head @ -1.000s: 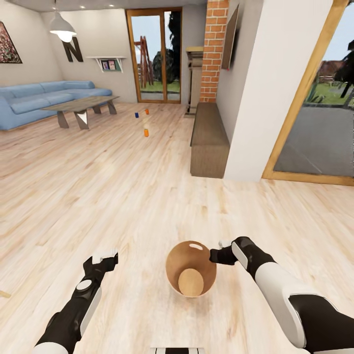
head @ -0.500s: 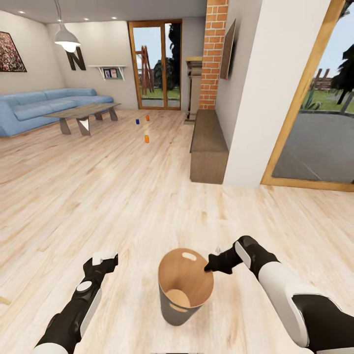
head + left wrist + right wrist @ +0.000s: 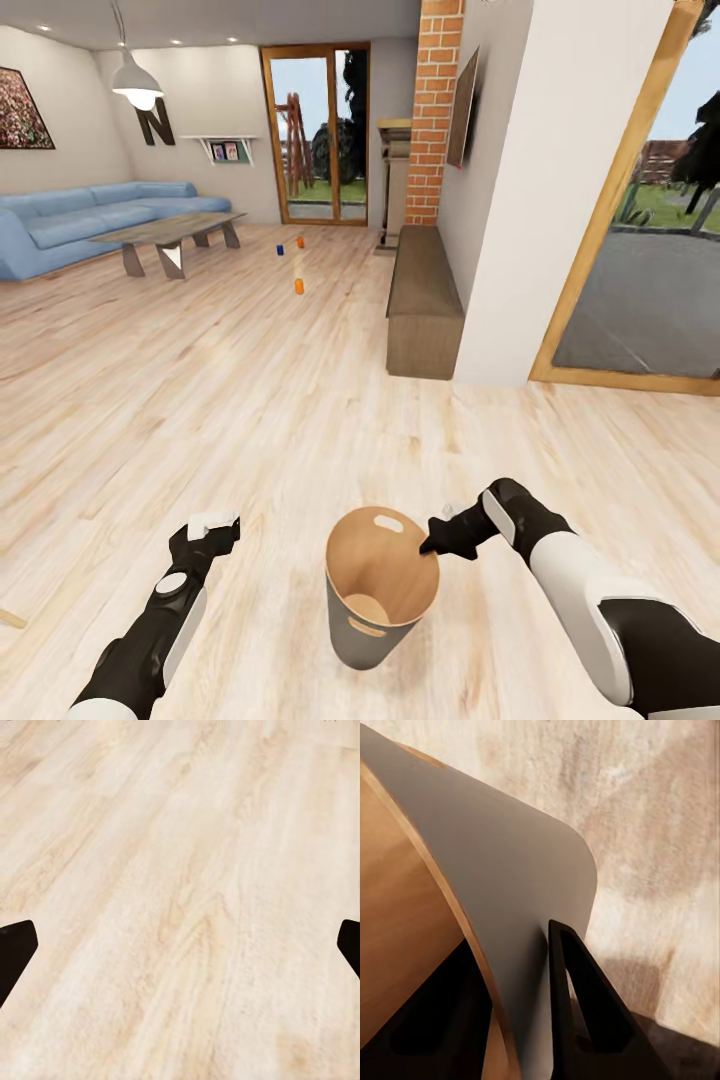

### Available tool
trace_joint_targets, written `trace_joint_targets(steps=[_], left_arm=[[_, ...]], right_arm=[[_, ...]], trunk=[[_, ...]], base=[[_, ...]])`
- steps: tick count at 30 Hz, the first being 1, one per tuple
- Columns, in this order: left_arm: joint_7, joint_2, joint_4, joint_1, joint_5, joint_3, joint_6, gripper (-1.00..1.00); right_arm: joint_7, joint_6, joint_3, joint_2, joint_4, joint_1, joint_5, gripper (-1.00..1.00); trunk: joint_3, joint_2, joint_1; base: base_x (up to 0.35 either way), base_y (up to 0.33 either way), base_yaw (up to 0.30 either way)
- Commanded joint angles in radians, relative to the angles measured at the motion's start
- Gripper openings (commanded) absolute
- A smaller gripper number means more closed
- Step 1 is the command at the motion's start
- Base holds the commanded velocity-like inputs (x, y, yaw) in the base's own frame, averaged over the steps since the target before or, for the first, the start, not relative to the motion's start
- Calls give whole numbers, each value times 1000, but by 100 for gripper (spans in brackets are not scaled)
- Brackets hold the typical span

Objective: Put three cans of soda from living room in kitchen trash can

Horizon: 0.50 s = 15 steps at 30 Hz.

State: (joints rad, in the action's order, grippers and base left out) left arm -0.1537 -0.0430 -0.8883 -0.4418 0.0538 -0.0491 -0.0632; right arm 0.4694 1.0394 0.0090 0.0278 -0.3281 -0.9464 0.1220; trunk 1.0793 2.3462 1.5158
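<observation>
The tash can [image 3: 352, 628], grey outside and tan inside, hangs just above the wood floor between my arms, tilted a little. My right gripper [image 3: 432, 545] is shut on its rim; in the right wrist view the fingers [image 3: 577, 1012] straddle the bin wall [image 3: 510, 885], one inside and one outside. My left gripper [image 3: 210, 528] stands open over bare floor, its fingertips [image 3: 15, 952] far apart. Far ahead on the living room floor stand a blue can of soda [image 3: 279, 244], an orange one [image 3: 299, 241] and a nearer orange one [image 3: 298, 286].
A blue sofa [image 3: 70, 220] and a low grey table [image 3: 165, 232] stand at the far left. A brown bench [image 3: 424, 300], a white wall [image 3: 520, 200] and a brick column [image 3: 432, 110] line the right. Glass doors [image 3: 640, 270] are at the right.
The bin has swung from mouth-toward-camera to nearly upright in my right gripper, showing its grey side. The camera has shifted slightly. The left arm has stayed put.
</observation>
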Motion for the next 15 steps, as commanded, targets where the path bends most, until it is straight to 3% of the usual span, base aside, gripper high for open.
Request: trace_joint_targets(steps=[1,6,15], left_arm=[[0,0,0,0,0,0,0,100],[0,0,0,0,0,0,0,100],[0,0,-1,0,1,0,0,100]], right_arm=[[4,8,-6,1,-2,0,37,-100],[-10,8,-4,5,-18,0,36,-100],[-158,8,-1,7,-43,0,37,-100]], trunk=[[-3,-7,-4],[-19,-42,-23],[-47,-105,-58]], base=[[0,0,0],[0,0,0],[0,0,0]])
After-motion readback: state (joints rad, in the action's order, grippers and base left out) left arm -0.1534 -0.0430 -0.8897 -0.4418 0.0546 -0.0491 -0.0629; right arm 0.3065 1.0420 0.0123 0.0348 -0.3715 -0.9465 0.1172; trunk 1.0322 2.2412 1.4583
